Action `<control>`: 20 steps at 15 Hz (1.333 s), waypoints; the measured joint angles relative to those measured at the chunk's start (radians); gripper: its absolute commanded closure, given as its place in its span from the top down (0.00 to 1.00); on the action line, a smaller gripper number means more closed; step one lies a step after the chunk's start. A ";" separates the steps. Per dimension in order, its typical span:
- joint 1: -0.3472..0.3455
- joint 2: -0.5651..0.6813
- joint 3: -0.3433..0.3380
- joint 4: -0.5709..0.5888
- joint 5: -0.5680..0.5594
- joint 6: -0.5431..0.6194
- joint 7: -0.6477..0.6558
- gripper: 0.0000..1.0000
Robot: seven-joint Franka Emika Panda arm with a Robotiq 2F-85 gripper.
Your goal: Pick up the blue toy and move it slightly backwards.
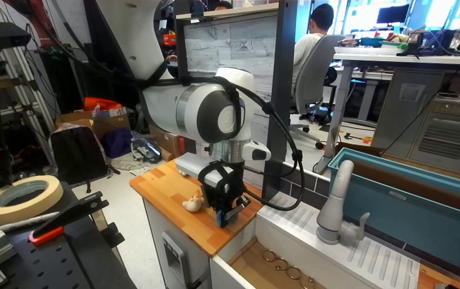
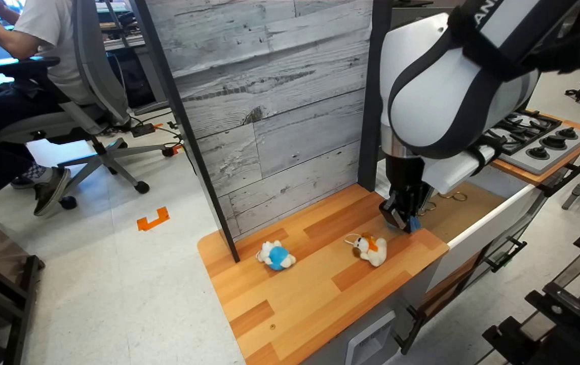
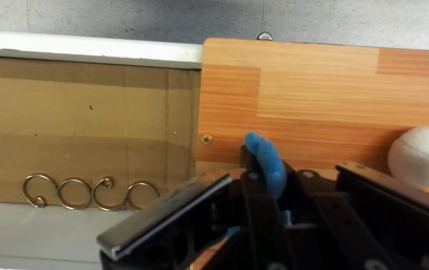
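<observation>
— See any writing?
— Only "AN" for certain, on the arm (image 2: 452, 96) in an exterior view. Can't read the pale label (image 1: 397, 195) on the teal planter (image 1: 398, 220), nor the paper sheet (image 1: 410, 92) on the grey cabinet (image 1: 394, 128).
— And in the gripper (image 3: 274, 168)?
— Holds the blue toy (image 3: 268, 159), pinched between nearly closed fingers (image 3: 253, 182).
— Whereabouts?
— Over the wooden counter (image 2: 295, 304), near the corner beside the sink (image 3: 124, 52). Can't tell whether touching the wood.
— See any others?
— See a white-and-orange plush (image 2: 377, 252) just along the counter and, farther off, a white-and-blue plush (image 2: 278, 258) near the wood-panelled wall (image 2: 279, 126).
</observation>
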 measured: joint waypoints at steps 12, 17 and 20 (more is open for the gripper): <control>0.099 -0.009 -0.041 0.018 -0.105 0.011 0.037 1.00; 0.124 -0.143 -0.055 -0.188 -0.139 0.106 0.040 1.00; 0.120 -0.250 -0.059 -0.330 -0.139 0.139 0.041 1.00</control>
